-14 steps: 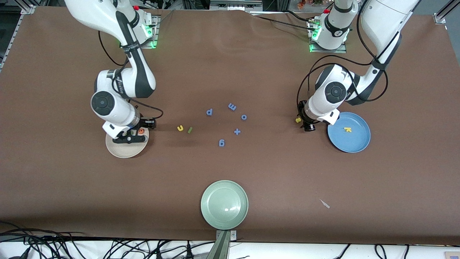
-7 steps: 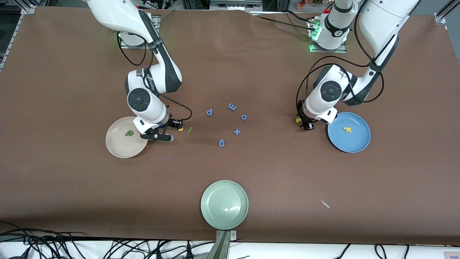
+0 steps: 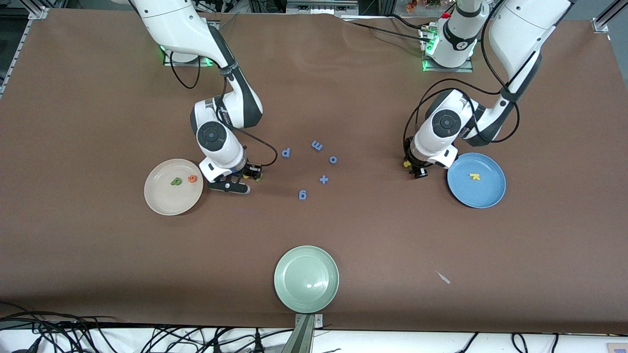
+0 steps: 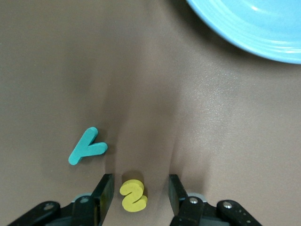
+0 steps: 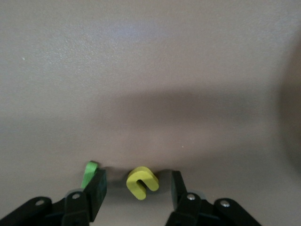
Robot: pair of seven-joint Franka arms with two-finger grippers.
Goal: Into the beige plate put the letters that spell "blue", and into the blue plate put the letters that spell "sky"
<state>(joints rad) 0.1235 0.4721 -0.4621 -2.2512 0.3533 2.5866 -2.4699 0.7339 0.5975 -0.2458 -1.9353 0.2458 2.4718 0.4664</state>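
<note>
Brown cloth-covered table — black cables tangled along its near edge, metal framing at corners.

The table wears a matt brown cloth with a fine grain. The yellow s, teal y and yellow u look like soft matt foam. The blue plate and the pale green plate are smooth and glossy.

This is a robotics lab. Two white arms are bolted on metal base plates along one edge of a brown-covered table, aluminium framing shows at its corners, and loose black cables trail along the edge nearest the front camera.
</note>
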